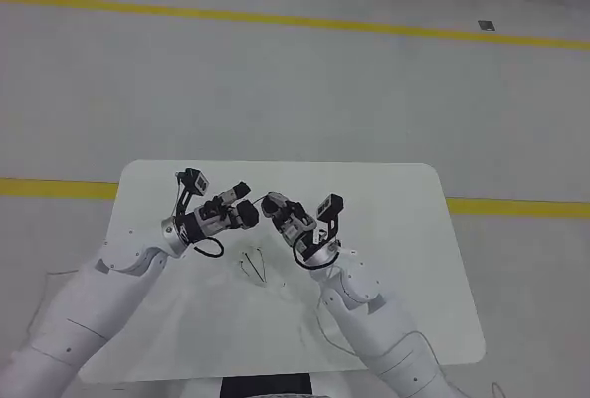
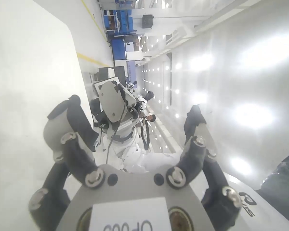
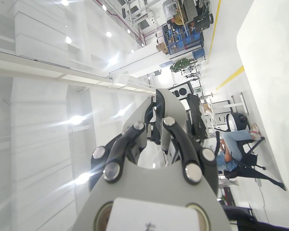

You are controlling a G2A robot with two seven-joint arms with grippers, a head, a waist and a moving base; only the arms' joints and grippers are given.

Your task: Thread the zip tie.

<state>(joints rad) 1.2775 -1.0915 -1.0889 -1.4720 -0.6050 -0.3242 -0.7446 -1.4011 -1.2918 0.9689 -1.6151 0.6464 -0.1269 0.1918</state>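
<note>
White table (image 1: 404, 204) is taking up the middle of the top view, with grey floor and yellow lines around it.

Left arm (image 1: 125, 261) is coming in from the robot's left front corner and right arm (image 1: 359, 294) from the right front. They are meeting tip to tip over the table's middle, slightly toward the far edge.

Left gripper (image 1: 242, 211) is pointing at the right one, close to it, though I can't tell if they are touching. In the left wrist view the left gripper (image 2: 134, 104) is standing released, its dark fingers (image 2: 71, 118) spread wide with nothing between them. The other arm's grey gripper is showing farther off through that gap.

Right gripper (image 1: 272, 208) is facing the left one. In the right wrist view the right gripper (image 3: 159, 97) is clenched, its fingers pressed flat together. Can't tell whether anything is pinched between them, as it is too thin to make out there.

Zip tie (image 1: 252, 266) is lying flat on the table as thin dark strands, nearer the robot than both grippers, roughly below the gap between them and clear of both arms. Can't tell how many strands there are.
</note>
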